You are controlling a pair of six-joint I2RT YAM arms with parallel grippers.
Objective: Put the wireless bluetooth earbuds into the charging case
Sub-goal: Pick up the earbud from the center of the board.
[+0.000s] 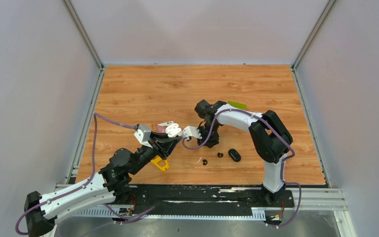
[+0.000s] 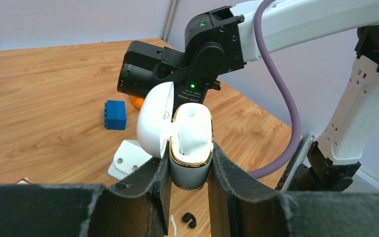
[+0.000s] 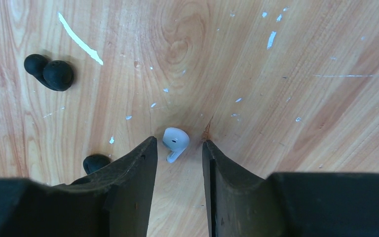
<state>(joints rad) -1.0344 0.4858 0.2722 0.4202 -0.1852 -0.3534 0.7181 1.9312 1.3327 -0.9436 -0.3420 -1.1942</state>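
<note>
Step in hand: pickup of a white earbud (image 3: pixel 174 140) from the table (image 3: pixel 286 74).

- Right gripper (image 3: pixel 178 143) pointed straight down at the wood, jaws apart, one finger on each side of the bud. Neither pad visibly touched it. The bud lay on its side, stem pointing toward the camera.
- Left gripper (image 2: pixel 189 160) was clamped on the charging case (image 2: pixel 190 175), held upright off the table with the lid hinged back and the gold-rimmed well facing up. A white form sat in the well (a seated bud or just the moulding, could not tell).
- One black bud with two rounded ends lay well apart from the white one; a second dark shape (image 3: pixel 96 162) sat just beside the left-hand finger, partly hidden.

Judgement: the task looked about midway, with this bud not yet lifted.

The next move calls for a square pinch on the rounded body, not the stem, since so small and glossy a piece could squirt out. Then lift and carry it to the open case, and turn it stem-down for the free socket.
</note>
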